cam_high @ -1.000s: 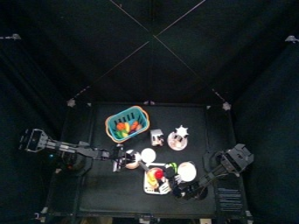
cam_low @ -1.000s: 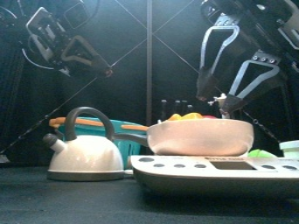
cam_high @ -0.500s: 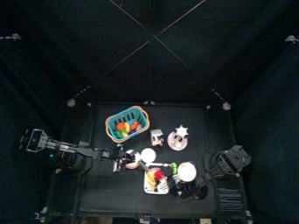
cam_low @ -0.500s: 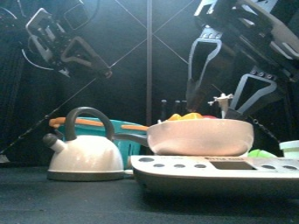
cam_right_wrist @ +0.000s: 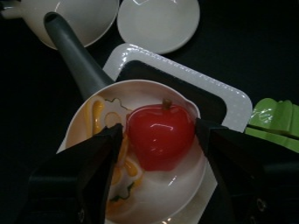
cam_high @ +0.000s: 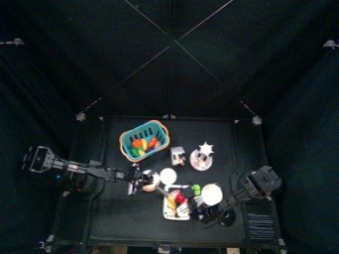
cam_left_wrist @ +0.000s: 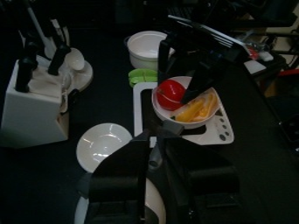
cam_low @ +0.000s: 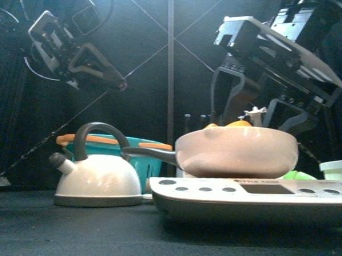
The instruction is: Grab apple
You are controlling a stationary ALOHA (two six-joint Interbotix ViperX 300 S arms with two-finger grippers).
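At the left of the counter point(cam_high: 99, 223) the left arm rests low and level, its gripper point(cam_high: 143, 180) pointing toward the middle; in its own wrist view the fingers are dark and blurred, so whether they are parted or closed cannot be told; it seems parked there to keep clear of the working arm. In front of it, seen from the front, stands a white kettle point(cam_low: 98, 172) with a dark grey handle; behind that, toward the back of the counter, sits the teal basket point(cam_high: 143, 139) with orange and green pieces in it.

Further right, a white scale point(cam_low: 247, 197) carries a pale bowl point(cam_low: 238, 152); the apple point(cam_right_wrist: 160, 134) lies inside that bowl, red and round, beside orange slices point(cam_right_wrist: 121, 175); the left wrist view shows the same apple point(cam_left_wrist: 173, 90) against the bowl's inner wall. A dark handle point(cam_right_wrist: 77, 57) runs off from the bowl's rim, and a white plate and the kettle lie beyond it.

The right gripper point(cam_right_wrist: 163, 140) is lowered over the bowl from the right; its fingers point(cam_right_wrist: 100, 162) are spread apart, one on each side of the apple and not yet pressing it; they look placed that way so that closing would catch the fruit across its widest part. The bowl's wall is close to the outer finger, so the squeeze probably needs to be centred to avoid tipping the bowl off the scale.
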